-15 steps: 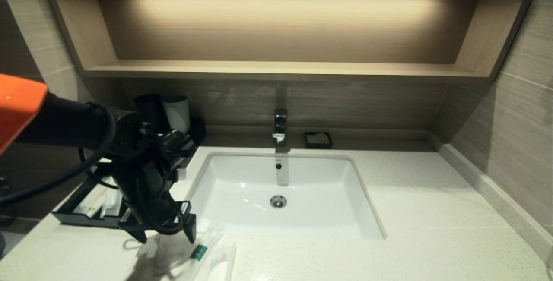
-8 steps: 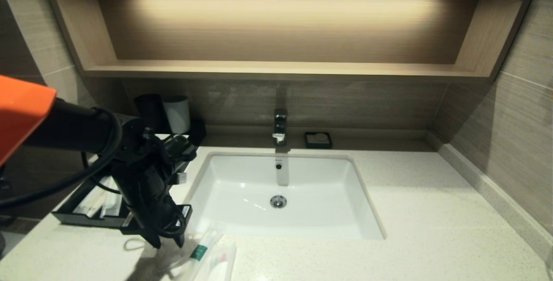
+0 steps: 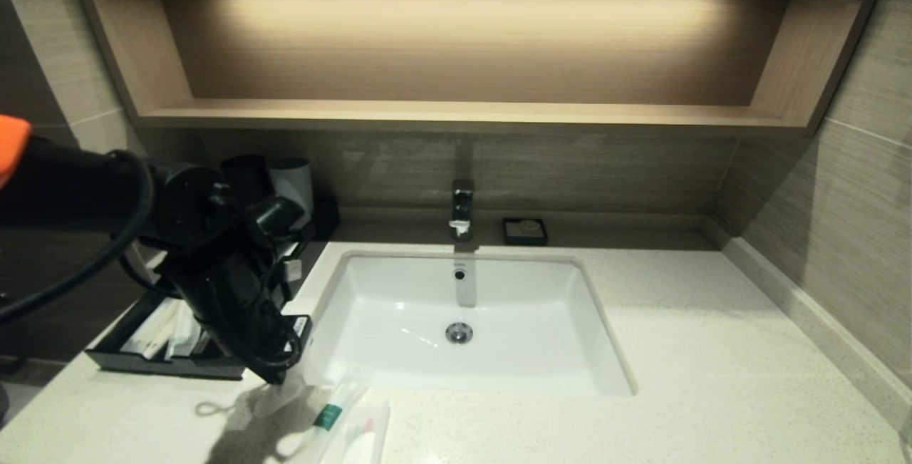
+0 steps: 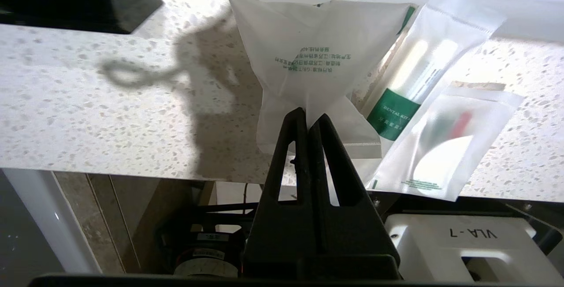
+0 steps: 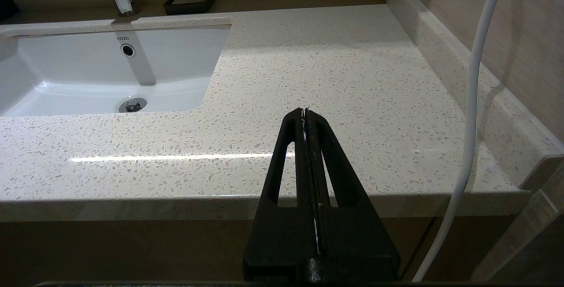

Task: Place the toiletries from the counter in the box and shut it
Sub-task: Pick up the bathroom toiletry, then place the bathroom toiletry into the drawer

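- I am at a bathroom counter (image 3: 677,350) of speckled pale stone with a white sink (image 3: 463,321) set into it, a tap (image 3: 462,209) behind it, and a wooden shelf (image 3: 456,113) above.
- My left gripper (image 4: 307,115) is pinched tight on the middle of a flat white pouch (image 4: 308,66) with small green print; the pouch hangs from my fingertips just over the counter's front left corner.
- Two more packets lie on the counter just beside it: a long slim one with a green band (image 4: 414,84) and a flat one with a red and green item inside (image 4: 445,146), the second overlapping the first.
- The black box (image 3: 153,357) sits at the far left of the counter with its drawer pulled out; pale packets already lie inside it.
- My right gripper (image 5: 305,113) is closed on nothing, parked low off the front edge of the counter on the right.
- Risk as I judge it: I grip only a thin fold of slick film, so a quick swing toward the drawer could let the pouch slip out.
- The dangling pouch could also catch the drawer's rim and fold or land outside.
- The packets near the counter's edge could be brushed off by my arm.
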You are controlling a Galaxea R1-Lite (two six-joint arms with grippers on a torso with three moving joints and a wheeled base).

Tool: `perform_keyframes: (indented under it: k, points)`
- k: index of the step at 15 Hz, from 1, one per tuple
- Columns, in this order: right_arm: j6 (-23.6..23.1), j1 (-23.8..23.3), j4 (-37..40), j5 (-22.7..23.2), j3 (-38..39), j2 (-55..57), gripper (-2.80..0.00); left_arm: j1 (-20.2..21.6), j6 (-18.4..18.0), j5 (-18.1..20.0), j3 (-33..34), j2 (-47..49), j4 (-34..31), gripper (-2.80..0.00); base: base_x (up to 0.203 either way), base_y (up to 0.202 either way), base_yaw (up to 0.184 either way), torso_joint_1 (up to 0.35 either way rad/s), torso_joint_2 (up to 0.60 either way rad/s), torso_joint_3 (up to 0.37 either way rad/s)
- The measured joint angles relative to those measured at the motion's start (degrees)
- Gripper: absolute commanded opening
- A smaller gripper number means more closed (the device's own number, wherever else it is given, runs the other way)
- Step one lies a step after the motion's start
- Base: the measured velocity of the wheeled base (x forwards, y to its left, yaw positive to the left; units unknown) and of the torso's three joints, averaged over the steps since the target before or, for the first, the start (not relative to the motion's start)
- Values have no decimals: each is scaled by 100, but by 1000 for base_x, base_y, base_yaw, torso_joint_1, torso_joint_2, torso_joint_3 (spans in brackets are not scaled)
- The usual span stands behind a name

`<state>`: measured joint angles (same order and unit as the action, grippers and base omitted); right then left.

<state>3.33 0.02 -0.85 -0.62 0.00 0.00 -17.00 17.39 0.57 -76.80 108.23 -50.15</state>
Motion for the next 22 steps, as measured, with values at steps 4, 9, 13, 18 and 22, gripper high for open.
perform_keyframes:
  k: [4, 9, 13, 18, 22]
  points:
    - [-2, 0, 1, 0, 0, 0, -280, 455, 70, -421, -630, -368, -525, -280, 0, 0, 0, 0, 0, 0]
    - [0, 0, 0, 0, 0, 0, -280, 1440, 33, -933, -777, -542, -505, -280, 0, 0, 0, 0, 0, 0]
    - [0, -1, 0, 0, 0, 0, -280, 2204, -260, -945, -792, -431, -282, -280, 0, 0, 0, 0, 0, 0]
    - [-2, -2, 0, 1, 0, 0, -280, 2943, -756, -933, -816, -147, 262, -280, 0, 0, 0, 0, 0, 0]
    - [-2, 0, 0, 2, 0, 0, -280, 3339, -1072, -914, -977, 76, 296, -280, 0, 0, 0, 0, 0, 0]
